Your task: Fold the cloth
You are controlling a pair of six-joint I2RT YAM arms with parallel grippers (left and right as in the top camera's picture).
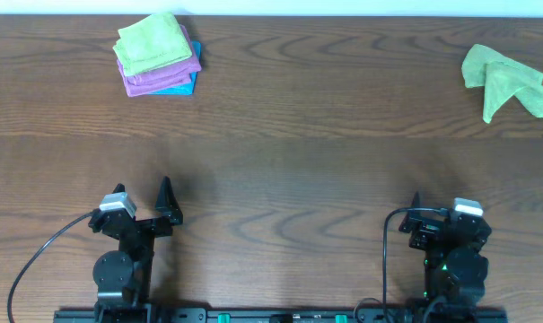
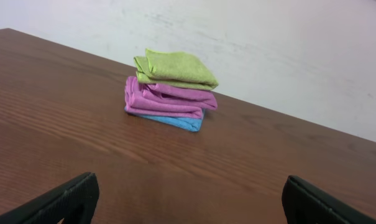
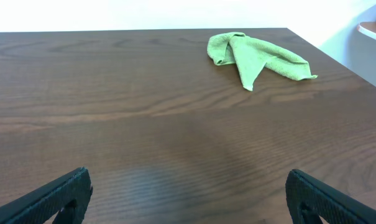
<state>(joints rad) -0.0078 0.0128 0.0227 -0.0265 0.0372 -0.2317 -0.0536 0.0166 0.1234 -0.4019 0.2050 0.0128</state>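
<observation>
Right gripper: fingers spread wide, nothing between them. Left gripper: likewise wide and empty.

Work item: one loose green cloth, lying rumpled at the far right corner of the table, well apart from both grippers. A stack of folded cloths, green on purple on blue, sits at the far left.

Handling assessment: the cloth appears light, soft and limp. It should sag and bunch when lifted, and drag a little on the wood. It is not fragile. The pointed corner toward the near side looks the best hold, with a second hold along an adjoining edge to spread it flat.

Arm pose: both arms sit folded at the near edge, left and right, grippers raised and aimed toward the far side. The right arm is the closer one to the cloth.
</observation>
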